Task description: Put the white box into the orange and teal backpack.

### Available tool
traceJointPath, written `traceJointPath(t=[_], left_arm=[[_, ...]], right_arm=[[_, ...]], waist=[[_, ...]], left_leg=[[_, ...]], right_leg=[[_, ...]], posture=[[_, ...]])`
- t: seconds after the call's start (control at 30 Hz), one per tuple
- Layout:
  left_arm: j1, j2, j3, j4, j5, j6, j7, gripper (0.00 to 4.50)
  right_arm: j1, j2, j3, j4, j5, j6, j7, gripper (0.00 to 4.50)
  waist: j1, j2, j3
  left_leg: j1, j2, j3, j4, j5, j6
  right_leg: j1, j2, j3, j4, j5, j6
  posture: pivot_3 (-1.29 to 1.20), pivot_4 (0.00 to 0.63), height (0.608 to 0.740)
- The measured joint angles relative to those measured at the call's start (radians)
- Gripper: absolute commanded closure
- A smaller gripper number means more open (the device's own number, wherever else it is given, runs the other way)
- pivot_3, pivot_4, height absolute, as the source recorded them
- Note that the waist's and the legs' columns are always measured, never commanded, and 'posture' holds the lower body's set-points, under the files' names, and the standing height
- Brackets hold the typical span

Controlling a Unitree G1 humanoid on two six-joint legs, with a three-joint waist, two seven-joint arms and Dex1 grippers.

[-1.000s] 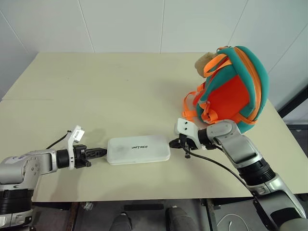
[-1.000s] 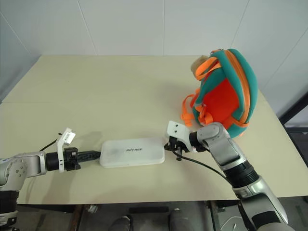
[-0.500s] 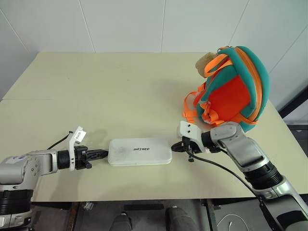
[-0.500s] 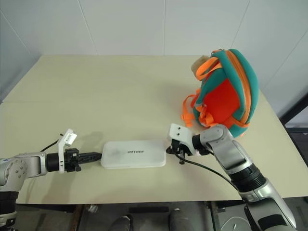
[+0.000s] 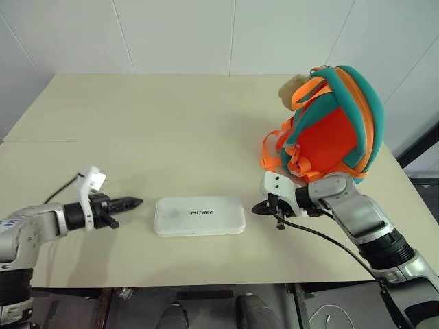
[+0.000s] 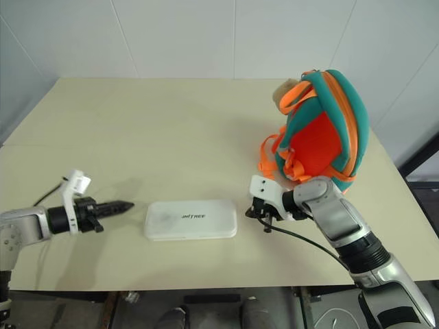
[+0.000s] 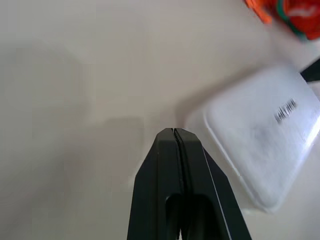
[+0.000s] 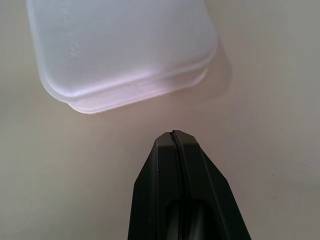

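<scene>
The white box (image 5: 199, 216) lies flat near the table's front edge, its dark lettering facing up. My left gripper (image 5: 137, 201) hovers shut a short way off the box's left end, lifted above the table. Just off the box's right end sits my right gripper (image 5: 255, 208), also shut and holding nothing. The orange and teal backpack (image 5: 331, 122) stands upright at the right rear, orange straps hanging toward the table, a tan plush toy (image 5: 291, 87) at its top left. The left wrist view shows the shut fingers (image 7: 175, 165) with the box (image 7: 265, 145) beyond.
The beige table (image 5: 171, 130) stretches wide behind the box. A black cable (image 5: 322, 241) trails from my right wrist over the table's front edge. White walls stand behind, and a dark gap shows past the table's right side.
My left gripper has pulled back from the box's left end and risen. My right gripper has backed a little to the right, off the box's right end. The box has slid slightly right.
</scene>
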State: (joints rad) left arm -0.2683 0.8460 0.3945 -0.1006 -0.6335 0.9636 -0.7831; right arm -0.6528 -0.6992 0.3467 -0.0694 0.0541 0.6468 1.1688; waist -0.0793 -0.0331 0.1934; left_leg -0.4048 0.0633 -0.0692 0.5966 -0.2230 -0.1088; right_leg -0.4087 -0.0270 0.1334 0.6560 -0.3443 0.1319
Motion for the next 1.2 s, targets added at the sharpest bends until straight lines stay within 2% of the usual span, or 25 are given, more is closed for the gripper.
traceJointPath(t=[0.03, 0.1, 0.13, 0.43, 0.5, 0.53, 0.57, 0.8, 0.97, 1.2], left_arm=[[0.001, 0.0, 0.011, -0.008, 0.002, -0.018, 0.007, 4.5], [-0.004, -0.011, 0.031, -0.008, -0.005, -0.025, 0.023, 4.11], [-0.013, -0.022, 0.036, -0.004, -0.015, -0.011, 0.034, 3.85], [-0.021, -0.008, 0.036, -0.001, -0.112, 0.194, 0.048, 1.04], [-0.022, -0.005, 0.037, 0.001, -0.128, 0.245, 0.05, 0.39], [-0.028, -0.004, 0.039, 0.017, -0.142, 0.277, 0.052, 0.09], [-0.035, -0.004, 0.043, 0.043, -0.153, 0.306, 0.055, 0.04], [-0.144, -0.008, 0.106, 0.221, -0.274, 0.616, 0.071, 0.04], [-0.157, 0.01, 0.022, 0.343, -0.393, 0.647, 0.095, 0.04], [-0.167, 0.035, -0.058, 0.412, -0.42, 0.646, 0.118, 0.04]], right_arm=[[-0.002, -0.005, -0.001, 0.009, -0.003, -0.007, -0.001, 4.33], [-0.016, -0.012, -0.001, 0.032, -0.005, -0.023, 0.005, 3.92], [-0.028, -0.024, -0.001, 0.044, -0.005, -0.036, 0.014, 3.54], [-0.069, -0.032, -0.004, 0.114, -0.014, -0.095, 0.006, 0.45], [-0.07, -0.032, -0.004, 0.114, -0.016, -0.1, 0.003, 0.0], [-0.071, -0.031, -0.005, 0.115, -0.017, -0.101, 0.0, 0.0], [-0.072, -0.03, -0.004, 0.115, -0.017, -0.102, -0.004, 0.0], [-0.07, -0.016, -0.004, 0.114, -0.018, -0.101, -0.026, 0.0], [-0.061, -0.006, -0.004, 0.109, -0.017, -0.099, -0.04, 0.0], [-0.039, 0.013, -0.004, 0.092, -0.017, -0.096, -0.066, 0.0]], waist=[[0.001, 0.0, 0.0], [0.0, 0.0, 0.0], [0.001, 0.0, 0.0], [-0.003, 0.0, 0.0], [-0.003, 0.0, 0.0], [-0.003, 0.0, 0.0], [-0.003, 0.0, 0.0], [-0.003, 0.0, 0.0], [-0.003, 0.0, 0.0], [-0.002, 0.0, 0.0]], left_leg=[[0.0, 0.0, 0.0, 0.0, 0.0, 0.0], [0.0, 0.0, 0.0, 0.0, 0.0, 0.0], [0.0, 0.0, 0.0, 0.0, 0.0, 0.0], [0.0, 0.0, 0.0, -0.001, -0.001, 0.0], [0.0, 0.0, 0.0, 0.0, -0.001, 0.0], [0.0, 0.0, 0.0, 0.0, -0.001, 0.0], [0.0, 0.0, 0.0, 0.0, -0.001, 0.0], [0.0, 0.0, 0.0, 0.0, -0.001, 0.0], [0.0, 0.0, -0.001, 0.0, -0.001, 0.0], [0.0, 0.0, 0.0, 0.0, -0.001, 0.0]], right_leg=[[0.0, 0.0, 0.0, 0.0, 0.0, 0.0], [0.0, 0.0, 0.0, 0.0, 0.0, 0.0], [0.0, 0.0, 0.0, 0.0, 0.0, 0.0], [0.0, 0.0, 0.0, 0.0, 0.0, 0.0], [0.0, 0.0, 0.0, 0.0, 0.0, 0.0], [0.0, 0.0, 0.0, 0.0, 0.0, 0.0], [0.0, 0.0, 0.0, 0.001, 0.0, 0.0], [0.0, 0.0, 0.0, 0.001, 0.0, 0.0], [0.0, 0.0, 0.0, 0.002, 0.0, 0.0], [0.0, 0.0, 0.0, 0.002, 0.0, 0.0]], posture=[[0.0, 0.15, 0.74], [0.0, 0.15, 0.74], [0.0, 0.15, 0.74], [0.0, 0.15, 0.74], [0.0, 0.15, 0.74], [0.0, 0.15, 0.74], [0.0, 0.15, 0.74], [0.0, 0.15, 0.74], [0.0, 0.15, 0.74], [0.0, 0.15, 0.74]])
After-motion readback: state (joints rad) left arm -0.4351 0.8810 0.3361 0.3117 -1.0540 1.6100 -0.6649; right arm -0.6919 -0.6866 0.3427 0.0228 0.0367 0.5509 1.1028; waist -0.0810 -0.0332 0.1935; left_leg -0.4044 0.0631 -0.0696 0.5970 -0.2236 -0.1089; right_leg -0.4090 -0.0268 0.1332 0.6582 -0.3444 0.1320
